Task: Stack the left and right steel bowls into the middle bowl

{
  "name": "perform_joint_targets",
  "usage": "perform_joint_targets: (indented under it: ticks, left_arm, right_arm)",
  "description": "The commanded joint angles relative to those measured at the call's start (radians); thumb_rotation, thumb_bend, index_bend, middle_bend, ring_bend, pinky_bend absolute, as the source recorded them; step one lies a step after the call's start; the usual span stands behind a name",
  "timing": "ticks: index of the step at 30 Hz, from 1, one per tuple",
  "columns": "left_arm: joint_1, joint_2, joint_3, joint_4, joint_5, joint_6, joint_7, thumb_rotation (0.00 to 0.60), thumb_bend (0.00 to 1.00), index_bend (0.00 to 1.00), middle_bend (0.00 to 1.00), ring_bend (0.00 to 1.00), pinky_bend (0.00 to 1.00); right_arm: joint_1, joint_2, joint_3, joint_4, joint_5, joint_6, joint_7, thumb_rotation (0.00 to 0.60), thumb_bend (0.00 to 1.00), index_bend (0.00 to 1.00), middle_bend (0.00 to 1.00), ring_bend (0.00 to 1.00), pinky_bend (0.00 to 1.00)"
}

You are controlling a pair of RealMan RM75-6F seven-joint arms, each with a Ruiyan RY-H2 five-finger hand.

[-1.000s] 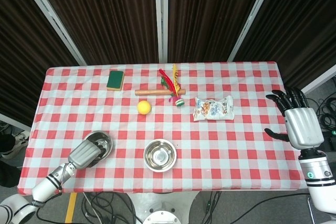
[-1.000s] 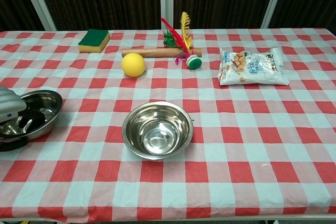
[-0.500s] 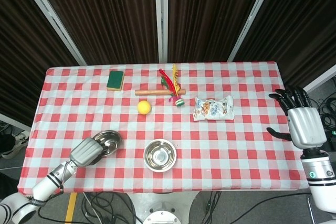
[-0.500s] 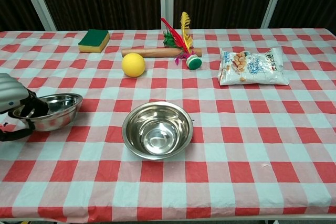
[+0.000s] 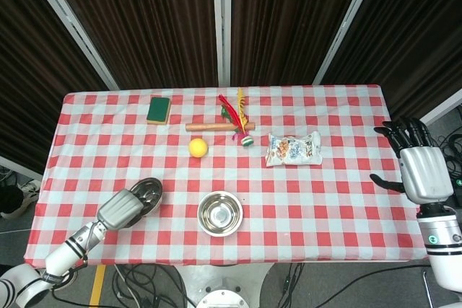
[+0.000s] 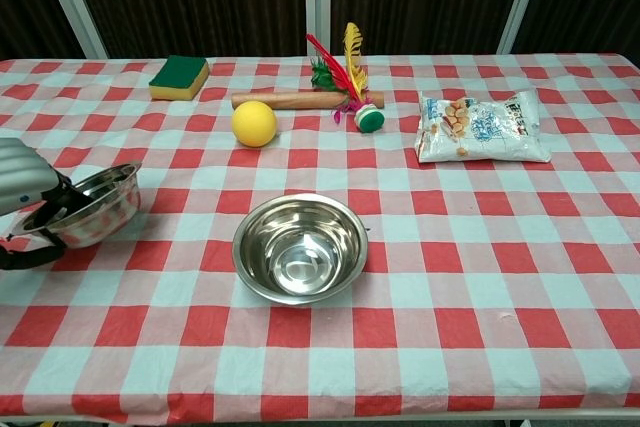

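My left hand (image 5: 121, 210) (image 6: 22, 185) grips the near rim of the left steel bowl (image 5: 148, 195) (image 6: 92, 209), which is lifted off the cloth and tilted. The middle steel bowl (image 5: 219, 213) (image 6: 300, 247) sits upright and empty near the table's front edge, to the right of the held bowl. My right hand (image 5: 417, 164) hangs open beyond the table's right edge, holding nothing; it shows only in the head view. No third steel bowl is visible.
A yellow ball (image 5: 198, 148), a wooden stick (image 5: 209, 126) with a feathered shuttlecock (image 5: 240, 120), a green sponge (image 5: 159, 109) and a snack bag (image 5: 292, 148) lie on the far half of the checked tablecloth (image 5: 332, 200).
My left hand has raised the left bowl off the table, carried it slightly right and tilted it. My right hand has drifted a little to the right.
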Motion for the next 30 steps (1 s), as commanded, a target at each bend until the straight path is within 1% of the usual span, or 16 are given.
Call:
perform_joint_targets:
  ticks: [1, 4, 7, 10, 15, 19, 22, 27, 30]
  left_arm:
    - [-0.004, 0.006, -0.005, -0.01, 0.002, 0.005, 0.007, 0.6, 0.41, 0.67, 0.7, 0.62, 0.73]
    - [-0.012, 0.017, -0.012, -0.037, 0.006, 0.009, 0.023, 0.6, 0.41, 0.67, 0.7, 0.62, 0.73]
    - [-0.023, 0.031, -0.022, -0.089, 0.016, 0.016, 0.052, 0.6, 0.42, 0.67, 0.7, 0.62, 0.73]
    - [-0.035, 0.031, -0.038, -0.141, 0.023, 0.02, 0.085, 0.6, 0.41, 0.67, 0.7, 0.62, 0.73]
    - [-0.071, -0.014, -0.089, -0.243, 0.028, 0.006, 0.172, 0.6, 0.41, 0.67, 0.7, 0.62, 0.73]
    - [-0.093, -0.051, -0.116, -0.298, 0.023, -0.015, 0.231, 0.6, 0.41, 0.67, 0.7, 0.62, 0.73]
    - [-0.103, -0.08, -0.117, -0.312, 0.02, -0.036, 0.262, 0.6, 0.41, 0.67, 0.7, 0.62, 0.73]
    - [-0.117, -0.129, -0.107, -0.313, 0.012, -0.08, 0.308, 0.6, 0.41, 0.67, 0.7, 0.62, 0.73]
    - [-0.131, -0.163, -0.107, -0.295, 0.016, -0.102, 0.335, 0.6, 0.41, 0.67, 0.7, 0.62, 0.73]
  right_arm:
    - [0.001, 0.0, 0.002, 0.0, 0.001, 0.0, 0.001, 0.6, 0.01, 0.21, 0.17, 0.05, 0.07]
    - [0.002, 0.001, 0.007, -0.003, 0.0, 0.003, 0.004, 0.6, 0.01, 0.2, 0.17, 0.05, 0.06]
    - [0.005, 0.004, 0.019, -0.006, 0.004, 0.01, 0.012, 0.6, 0.01, 0.19, 0.17, 0.05, 0.06]
    - [0.008, 0.003, 0.032, -0.006, 0.014, 0.016, 0.022, 0.6, 0.01, 0.16, 0.17, 0.05, 0.06]
    - [0.009, -0.005, 0.058, -0.006, 0.039, 0.036, 0.054, 0.6, 0.01, 0.09, 0.17, 0.05, 0.06]
    - [0.002, -0.001, 0.071, -0.002, 0.046, 0.053, 0.082, 0.6, 0.02, 0.04, 0.17, 0.05, 0.06]
    - [-0.017, 0.007, 0.076, 0.01, 0.044, 0.076, 0.117, 0.6, 0.02, 0.0, 0.17, 0.05, 0.06]
    - [-0.047, 0.028, 0.073, 0.041, 0.032, 0.094, 0.189, 0.6, 0.02, 0.0, 0.17, 0.05, 0.06]
    - [-0.063, 0.037, 0.077, 0.057, 0.03, 0.108, 0.235, 0.6, 0.02, 0.0, 0.17, 0.05, 0.06]
